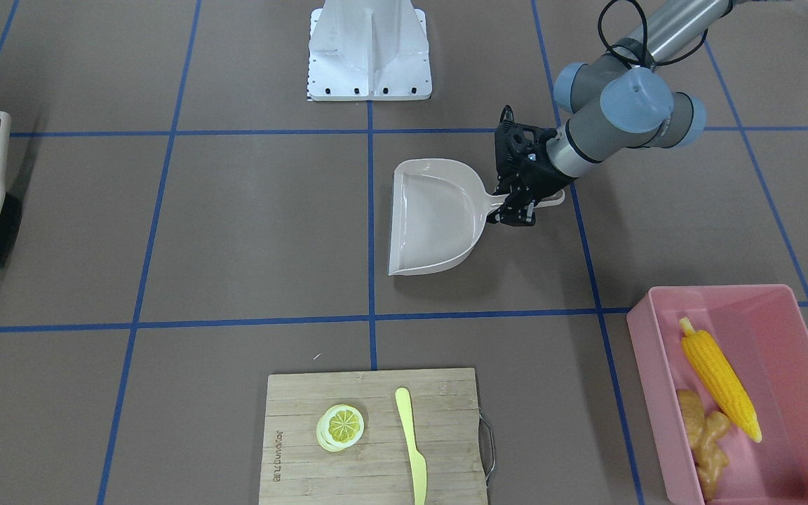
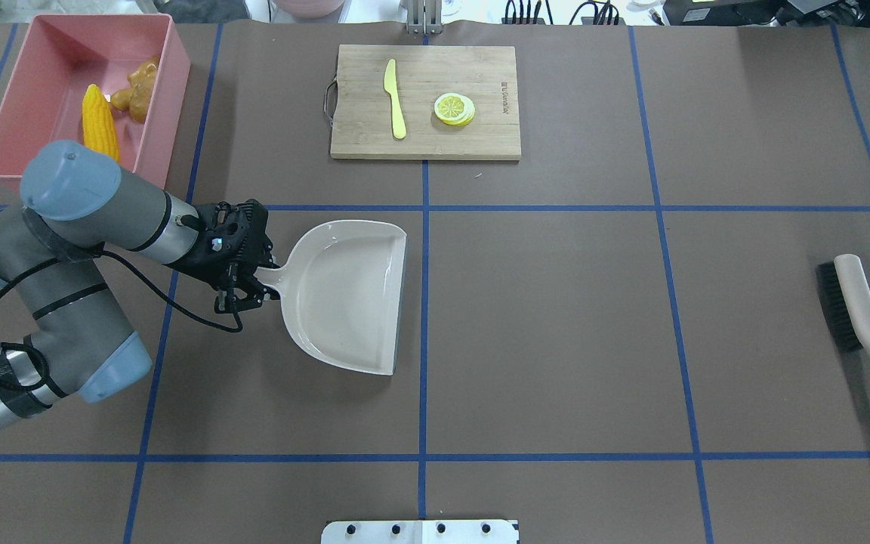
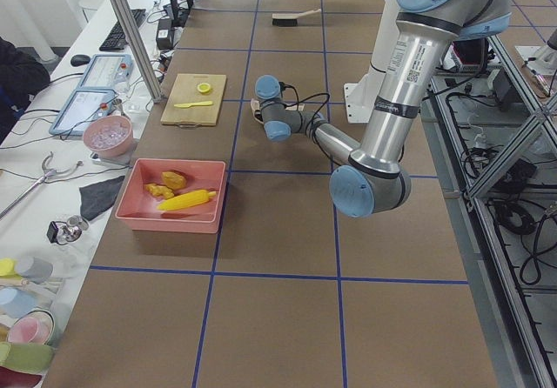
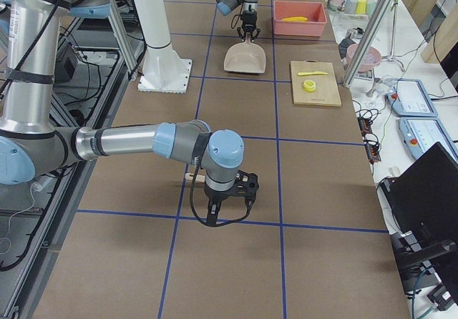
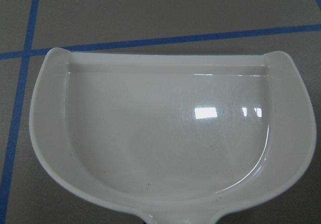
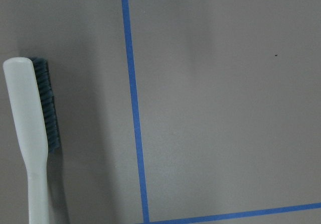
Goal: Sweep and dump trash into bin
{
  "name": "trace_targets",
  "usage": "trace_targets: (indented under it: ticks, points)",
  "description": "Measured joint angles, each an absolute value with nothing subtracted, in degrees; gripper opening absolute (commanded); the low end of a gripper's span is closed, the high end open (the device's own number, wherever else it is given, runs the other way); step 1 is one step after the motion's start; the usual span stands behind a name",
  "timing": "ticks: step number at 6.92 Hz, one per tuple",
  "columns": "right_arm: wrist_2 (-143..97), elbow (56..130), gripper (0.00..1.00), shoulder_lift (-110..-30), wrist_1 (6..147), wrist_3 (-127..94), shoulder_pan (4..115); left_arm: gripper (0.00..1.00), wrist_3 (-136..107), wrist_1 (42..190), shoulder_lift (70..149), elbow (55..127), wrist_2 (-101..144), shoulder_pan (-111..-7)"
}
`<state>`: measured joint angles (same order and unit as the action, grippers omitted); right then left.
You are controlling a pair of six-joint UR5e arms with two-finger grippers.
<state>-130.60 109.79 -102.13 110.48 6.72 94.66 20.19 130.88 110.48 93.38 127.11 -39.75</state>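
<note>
A brown matte table (image 2: 556,340), ruled into squares by blue tape, is seen with broad stretches of mat lying open around the shallow beige plastic dustpan (image 2: 352,295) — off its straight lip and on the robot's side of it. The large rectangular pink plastic bin (image 2: 165,113), smooth and tall-walled, is set to the left of the dustpan and farther from the robot, near the table's far left corner. Beyond the dustpan, at the far edge, a wooden cutting board (image 2: 480,136) is laid flat. The dustpan is held a little above the mat, glossy, its handle clamped between the fingers of the left gripper (image 2: 248,285). Well apart on the dustpan's right, a beige hand brush with dark bristles (image 2: 858,317) is laid on the mat. The right gripper (image 4: 229,208) is hung near it, fully open. Inside the bin are seen the ribbed yellow corn cob (image 2: 99,125), the knobbly tan ginger root (image 2: 144,79) and — touching it — what looks like a smooth orange-brown potato (image 2: 121,99).
</note>
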Motion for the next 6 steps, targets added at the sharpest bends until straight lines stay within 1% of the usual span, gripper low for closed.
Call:
trace_targets:
  ticks: [1, 2, 3, 6]
  points:
    - [-130.61, 109.78, 1.00, -102.13, 110.48, 6.72, 94.66, 0.23, 19.74, 130.57, 110.59, 93.32, 127.15, -39.67]
    - [-130.60, 109.78, 1.00, -102.13, 110.49, 6.73, 94.66, 0.58, 19.58, 130.42, 110.62, 93.19, 127.17, -39.50]
    - [-130.61, 109.78, 1.00, -102.13, 110.52, 6.70, 94.66, 0.98, 19.56, 130.39, 110.65, 93.00, 127.20, -39.28]
    - [-130.55, 109.73, 1.00, -102.13, 110.48, 6.72, 94.66, 0.98, 19.60, 130.43, 110.52, 93.18, 127.42, -39.11]
